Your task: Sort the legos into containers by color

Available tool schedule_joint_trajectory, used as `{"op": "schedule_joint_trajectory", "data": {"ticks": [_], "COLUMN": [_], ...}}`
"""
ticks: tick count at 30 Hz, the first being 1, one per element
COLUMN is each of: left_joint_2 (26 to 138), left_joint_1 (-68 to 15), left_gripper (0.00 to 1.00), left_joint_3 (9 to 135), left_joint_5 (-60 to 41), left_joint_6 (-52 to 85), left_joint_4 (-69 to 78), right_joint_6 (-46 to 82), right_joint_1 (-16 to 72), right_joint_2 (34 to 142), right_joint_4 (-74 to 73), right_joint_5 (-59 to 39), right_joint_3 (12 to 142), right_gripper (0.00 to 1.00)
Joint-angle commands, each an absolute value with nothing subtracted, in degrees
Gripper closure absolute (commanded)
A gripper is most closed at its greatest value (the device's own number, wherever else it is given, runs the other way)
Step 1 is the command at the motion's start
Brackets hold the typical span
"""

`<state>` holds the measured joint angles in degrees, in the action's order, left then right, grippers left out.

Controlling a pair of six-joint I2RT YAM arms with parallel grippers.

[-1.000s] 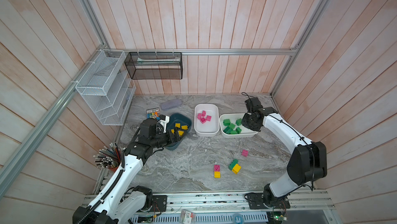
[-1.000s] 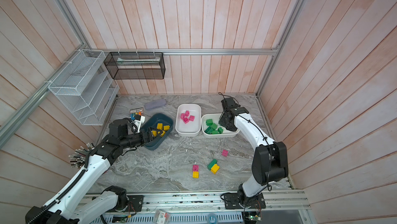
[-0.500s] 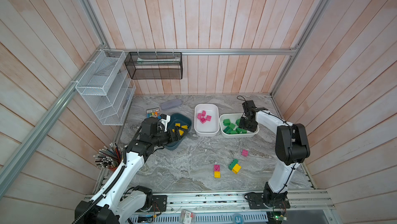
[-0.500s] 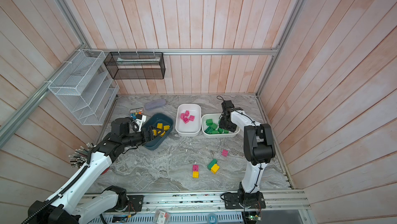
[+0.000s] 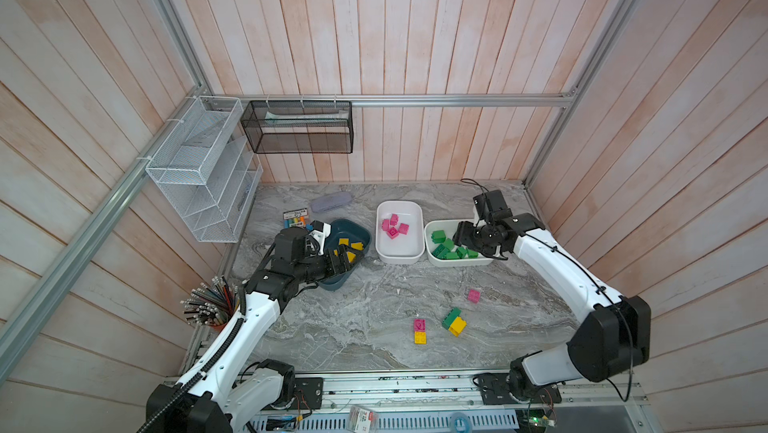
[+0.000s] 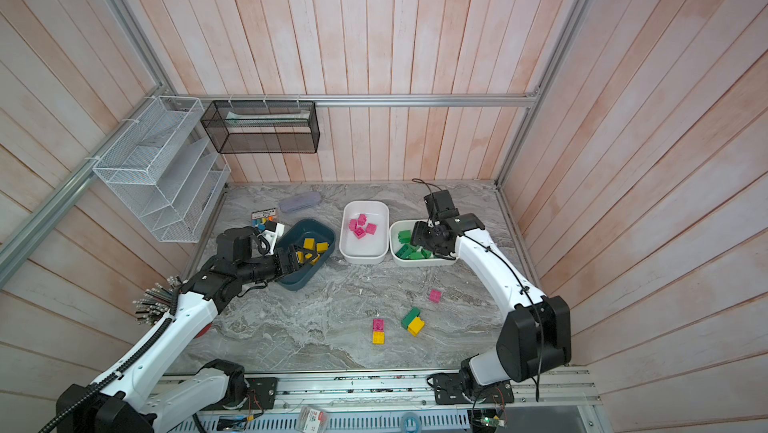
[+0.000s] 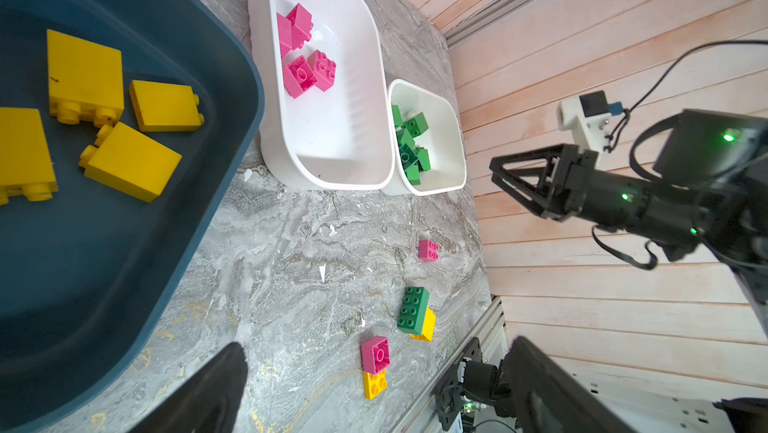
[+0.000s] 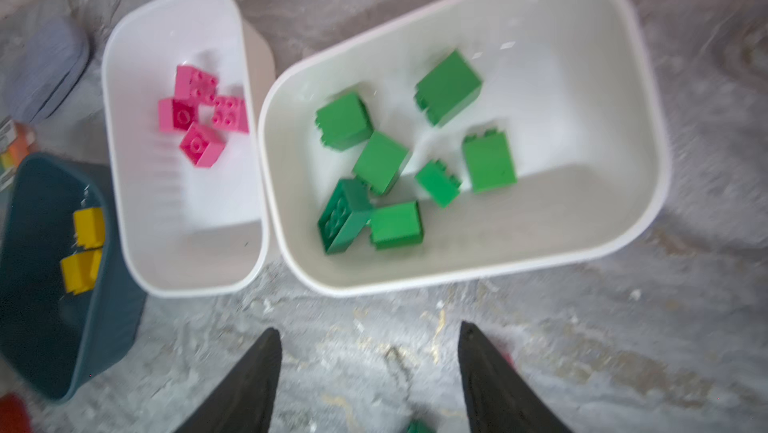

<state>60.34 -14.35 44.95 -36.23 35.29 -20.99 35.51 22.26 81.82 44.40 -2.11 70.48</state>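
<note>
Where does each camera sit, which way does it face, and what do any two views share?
Both top views: high over the near edge, looking down at the table; left arm, right arm, left claw, right claw show.
Left wrist: on the left arm, at the teal tub, facing across to the right arm; own fingertips show.
Right wrist: looks down on the green-brick tub; own fingertips show.
Shared: both wrist views show the pink-brick tub.

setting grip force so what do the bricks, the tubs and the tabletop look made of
Bricks: probably hard moulded plastic, going by the smooth flat faces, crisp studs and solid colour.
White tub and teal tub: seemingly thin moulded plastic, with rounded corners, rolled rims and a soft sheen.
Tabletop: grey veined marble look. Real stone or printed laminate cannot be told.
</note>
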Motion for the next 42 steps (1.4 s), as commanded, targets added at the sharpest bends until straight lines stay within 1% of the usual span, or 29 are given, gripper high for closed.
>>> {"op": "schedule_joint_trajectory", "data": {"ticks": [1,5,9,15,22,25,31,42], "left_joint_2": [60.82,60.91,60.21,58.12,54.86,54.59,54.93,54.58], "left_joint_1": [-14.26,-14.24,-14.22,-14.23,-14.21,-14.22,-14.24,-14.19], "left_gripper": [0.00,0.00,0.01,0.00,0.00,0.00,0.00,0.00], "left_joint_3": [44.96,44.38,43.13,40.71,38.55,38.51,38.93,38.76], "left_joint_5": [-37.45,-37.42,-37.35,-36.33,-35.42,-35.33,-34.97,-34.63], "left_joint_6": [32.99,32.45,32.31,32.43,33.80,33.02,32.26,32.37], "left_joint_4": [-21.31,-21.14,-20.93,-20.92,-20.73,-21.95,-22.79,-23.21], "right_joint_6": [45.34,52.02,55.98,55.67,56.07,56.16,56.16,55.77], "right_joint_1": [26.61,30.42,30.76,30.32,30.44,30.45,31.42,35.32], "right_joint_2": [79.32,75.78,73.27,77.02,80.91,81.85,84.64,89.68], "right_joint_4": [50.78,50.93,50.49,51.04,47.19,45.71,42.85,41.35], "right_joint_5": [-5.47,-6.81,-8.00,-9.40,-9.25,-9.36,-10.02,-10.63], "right_joint_3": [65.79,59.22,53.36,50.39,48.31,47.30,48.28,52.30], "right_gripper": [0.33,0.33,0.33,0.34,0.39,0.40,0.46,0.47]}}
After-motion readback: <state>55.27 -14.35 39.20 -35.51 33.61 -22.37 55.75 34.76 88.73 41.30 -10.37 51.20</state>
